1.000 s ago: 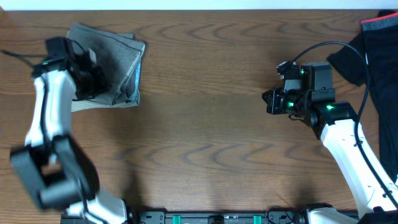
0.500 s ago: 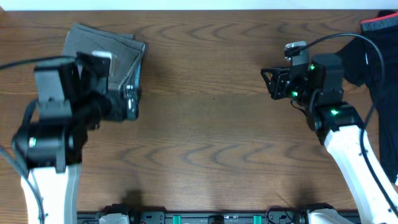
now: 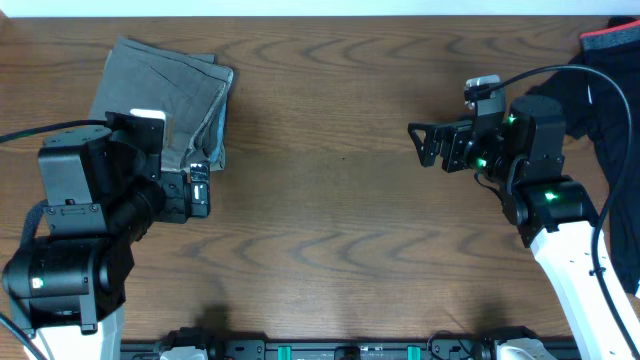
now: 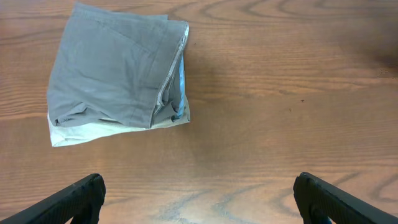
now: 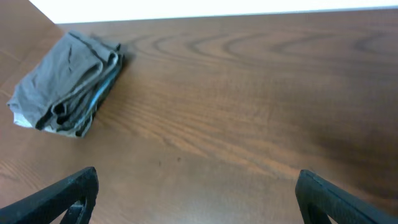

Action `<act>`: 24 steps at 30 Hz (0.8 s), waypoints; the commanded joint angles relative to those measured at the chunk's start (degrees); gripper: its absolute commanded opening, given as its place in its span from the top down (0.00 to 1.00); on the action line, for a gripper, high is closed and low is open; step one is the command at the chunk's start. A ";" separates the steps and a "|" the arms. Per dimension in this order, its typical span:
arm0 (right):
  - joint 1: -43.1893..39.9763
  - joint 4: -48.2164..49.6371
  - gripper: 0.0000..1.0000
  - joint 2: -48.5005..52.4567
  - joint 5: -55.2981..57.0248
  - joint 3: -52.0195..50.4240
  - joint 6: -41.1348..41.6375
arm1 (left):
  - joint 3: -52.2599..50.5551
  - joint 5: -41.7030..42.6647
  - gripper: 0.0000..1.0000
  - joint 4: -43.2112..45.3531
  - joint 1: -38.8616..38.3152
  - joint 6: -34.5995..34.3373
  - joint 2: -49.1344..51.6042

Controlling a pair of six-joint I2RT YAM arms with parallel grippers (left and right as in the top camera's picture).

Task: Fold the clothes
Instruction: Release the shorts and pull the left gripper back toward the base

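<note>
The clothes I see are a folded bundle of mid-grey shorts (image 3: 165,95) at the table's far left and a black red-trimmed garment (image 3: 605,75) at the far right edge. The grey shorts (image 4: 115,74) lie flat in the left wrist view, with a pale layer (image 4: 93,132) showing under their near edge. My left gripper (image 3: 203,188) hangs just in front of the bundle, open and empty (image 4: 199,202). My right gripper (image 3: 418,146) is open over bare wood at centre right, holding nothing (image 5: 199,199). From there the grey shorts (image 5: 65,84) appear far off at upper left.
The wooden table (image 3: 330,230) runs between the two arms. The right arm's cable (image 3: 590,120) loops over the black garment. A black rail with green marks (image 3: 330,350) lines the near edge.
Both grippers have opened. The left arm has let go of the grey shorts and drawn back toward the near edge. The right gripper has risen slightly.
</note>
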 commanded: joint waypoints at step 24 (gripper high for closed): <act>-0.22 -2.78 0.01 0.22 0.24 0.13 -0.26 | -6.93 -0.44 0.02 12.02 -0.20 1.92 -8.52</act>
